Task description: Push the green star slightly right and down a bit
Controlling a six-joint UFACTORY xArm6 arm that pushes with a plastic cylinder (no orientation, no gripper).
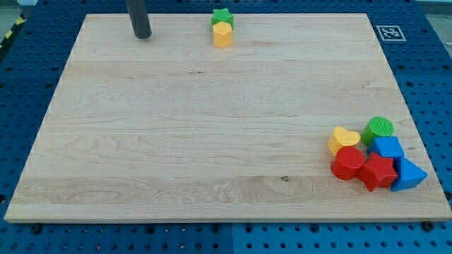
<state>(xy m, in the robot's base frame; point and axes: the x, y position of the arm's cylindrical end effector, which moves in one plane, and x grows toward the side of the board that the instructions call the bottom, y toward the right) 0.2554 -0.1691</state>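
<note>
Wooden board [212, 127] on blue pegboard. My tip [143, 35] rests bare near the top edge, grasping nothing, well left of the green star [222, 17], which touches the yellow block [222, 34] below it; open board beneath.

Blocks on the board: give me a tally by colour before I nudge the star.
Green: 2, the green star and the green cylinder
Yellow: 2, the yellow hexagon and the yellow heart
Red: 2
Blue: 2
Total: 8
</note>
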